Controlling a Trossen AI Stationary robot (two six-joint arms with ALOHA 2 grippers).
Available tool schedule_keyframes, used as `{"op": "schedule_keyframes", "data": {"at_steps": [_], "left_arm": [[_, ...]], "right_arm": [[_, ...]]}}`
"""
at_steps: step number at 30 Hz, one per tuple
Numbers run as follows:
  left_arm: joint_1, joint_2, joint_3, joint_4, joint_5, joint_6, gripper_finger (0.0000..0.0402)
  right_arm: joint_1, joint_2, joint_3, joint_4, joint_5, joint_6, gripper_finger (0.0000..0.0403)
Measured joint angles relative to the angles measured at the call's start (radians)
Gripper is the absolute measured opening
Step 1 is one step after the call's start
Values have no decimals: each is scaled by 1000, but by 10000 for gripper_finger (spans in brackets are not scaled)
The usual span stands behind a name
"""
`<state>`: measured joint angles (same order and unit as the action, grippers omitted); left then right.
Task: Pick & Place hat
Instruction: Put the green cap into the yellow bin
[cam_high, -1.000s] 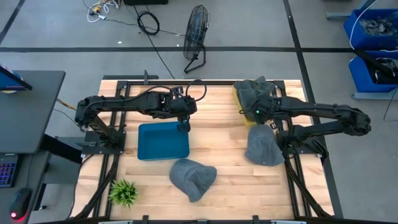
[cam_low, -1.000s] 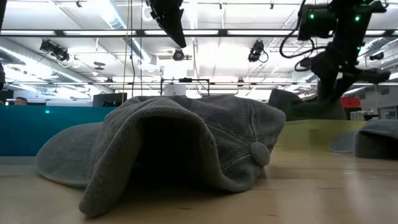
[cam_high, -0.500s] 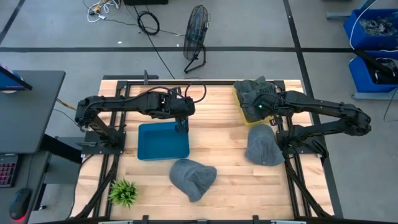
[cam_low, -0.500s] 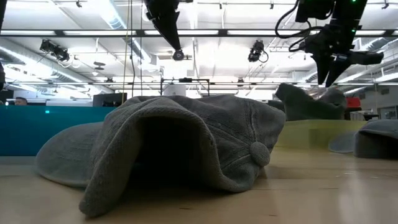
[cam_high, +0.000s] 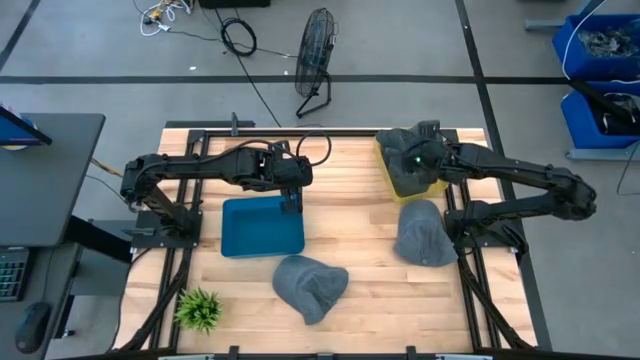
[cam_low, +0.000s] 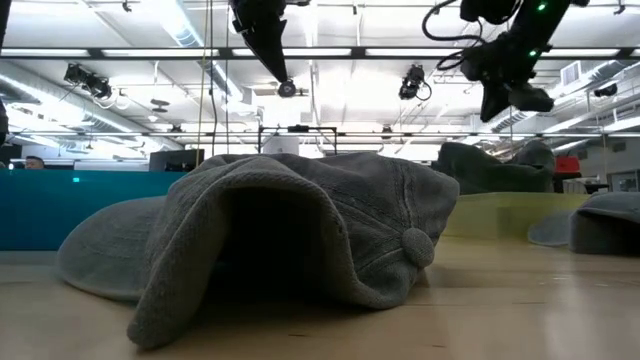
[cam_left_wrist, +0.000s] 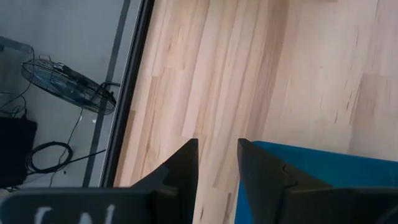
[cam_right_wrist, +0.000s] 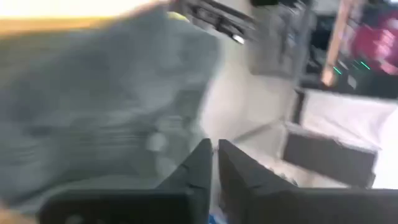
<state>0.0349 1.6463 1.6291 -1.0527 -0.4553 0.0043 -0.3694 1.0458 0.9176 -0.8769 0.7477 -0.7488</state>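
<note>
Three lots of grey hats show. One hat (cam_high: 310, 285) lies on the wood near the table's near edge and fills the low view (cam_low: 300, 240). A second hat (cam_high: 422, 235) lies flat on the right side. More hats (cam_high: 405, 145) are piled in a yellow bin (cam_high: 385, 165) at the far right. My right gripper (cam_high: 413, 163) hangs shut above that pile, clear of it in the low view (cam_low: 495, 108). My left gripper (cam_high: 293, 205) waits above the far right corner of the blue tray (cam_high: 262, 228), its fingers a narrow gap apart (cam_left_wrist: 217, 155).
The blue tray has nothing in it and sits left of centre. A small green plant (cam_high: 198, 308) stands at the near left corner. Bare wood lies between the tray and the yellow bin. Black rails run along the table's left and right sides.
My right gripper has risen and moved toward the table's far edge, from over the near part of the yellow bin to over its farther part, tipping as it went. The right-hand hat stays flat on the table.
</note>
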Motion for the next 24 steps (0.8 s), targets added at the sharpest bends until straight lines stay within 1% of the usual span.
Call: {"op": "schedule_keyframes", "data": {"at_steps": [2,5,6,8,10,11,13,15,16,18,20,21,24], "left_arm": [[0,0,0,0,0,3,115],[0,0,0,0,0,3,115],[0,0,0,0,0,3,115],[-1,0,0,0,0,2,115],[-5,0,0,0,0,0,115],[-6,0,0,-1,0,-1,115],[-13,0,0,-3,0,-2,115],[-20,0,0,-16,0,-16,115],[-23,0,0,-24,0,-20,115],[-28,0,0,-30,0,-20,115],[-29,0,0,-29,0,-21,115],[-29,0,0,-29,0,-21,115],[-27,0,0,-29,0,-23,115]], "right_arm": [[-45,6,0,53,16,7,8],[-122,30,-25,204,-14,4,7],[-148,43,-40,270,-38,-8,6],[-204,77,-75,415,-119,-44,3],[-258,129,-104,512,-200,-72,3],[-283,159,-112,538,-224,-72,3],[-325,223,-116,541,-242,-35,2],[-360,287,-116,512,-254,65,2],[-374,315,-116,479,-278,118,2],[-398,370,-116,410,-369,182,1],[-411,423,-114,364,-452,196,1],[-412,448,-116,365,-463,195,1],[-412,513,-122,402,-449,188,1]]}}
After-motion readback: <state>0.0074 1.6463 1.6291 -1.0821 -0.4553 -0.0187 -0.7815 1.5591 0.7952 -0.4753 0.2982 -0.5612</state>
